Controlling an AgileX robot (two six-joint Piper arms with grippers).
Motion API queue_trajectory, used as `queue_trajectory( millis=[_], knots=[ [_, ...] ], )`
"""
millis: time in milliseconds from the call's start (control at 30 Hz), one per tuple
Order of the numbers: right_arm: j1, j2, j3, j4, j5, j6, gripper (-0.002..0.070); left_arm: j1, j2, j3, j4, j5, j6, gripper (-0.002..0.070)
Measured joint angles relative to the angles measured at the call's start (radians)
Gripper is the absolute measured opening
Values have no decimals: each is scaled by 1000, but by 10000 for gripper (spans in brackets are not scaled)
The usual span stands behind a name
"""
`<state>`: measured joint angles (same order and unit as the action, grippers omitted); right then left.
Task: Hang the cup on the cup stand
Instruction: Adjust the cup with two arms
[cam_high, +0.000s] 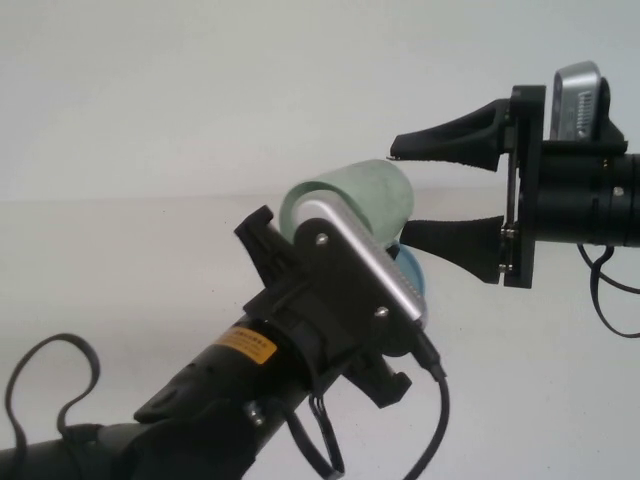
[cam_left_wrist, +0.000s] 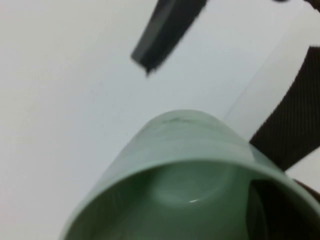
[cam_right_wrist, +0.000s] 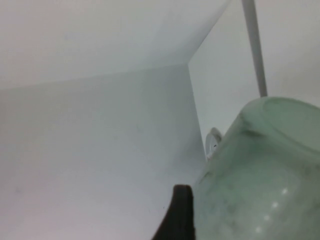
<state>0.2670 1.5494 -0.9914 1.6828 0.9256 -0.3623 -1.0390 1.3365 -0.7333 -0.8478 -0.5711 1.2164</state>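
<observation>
While left gripper (cam_high: 300, 235) clamps cup (cam_high: 365, 200) sideways above table (cam_high: 120, 300), right gripper (cam_high: 405, 190) waits beside it, fingers spread wide.

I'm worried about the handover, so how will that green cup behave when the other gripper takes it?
The cup, held sideways by the left gripper, looks like thin smooth plastic: probably light and somewhat slippery. Round and tapered, it would likely roll if dropped. The right gripper is open beside it.
</observation>
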Motion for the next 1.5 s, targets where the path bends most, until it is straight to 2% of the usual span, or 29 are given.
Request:
queue_trajectory(
  millis=[400, 500, 800, 1200, 1333, 1500],
  knots=[
    [0, 72, 0, 2, -66, 34, 648, -2, 41, -9, 67, 8, 3, 11],
    [0, 74, 0, 2, -66, 37, 643, -2, 43, -9, 45, 8, 3, 11],
    [0, 74, 0, 11, -57, 50, 516, -2, 47, -17, 60, 18, -14, 11],
    [-2, 78, 0, 3, -51, -2, 503, -2, 48, -25, 33, 57, -32, 20],
    [-2, 78, 0, 8, -47, -34, 503, -2, 48, -45, -28, 77, -32, 80],
    [-14, 78, 0, 8, -28, -61, 502, -2, 23, -54, -63, 87, -39, 239]
  ],
)
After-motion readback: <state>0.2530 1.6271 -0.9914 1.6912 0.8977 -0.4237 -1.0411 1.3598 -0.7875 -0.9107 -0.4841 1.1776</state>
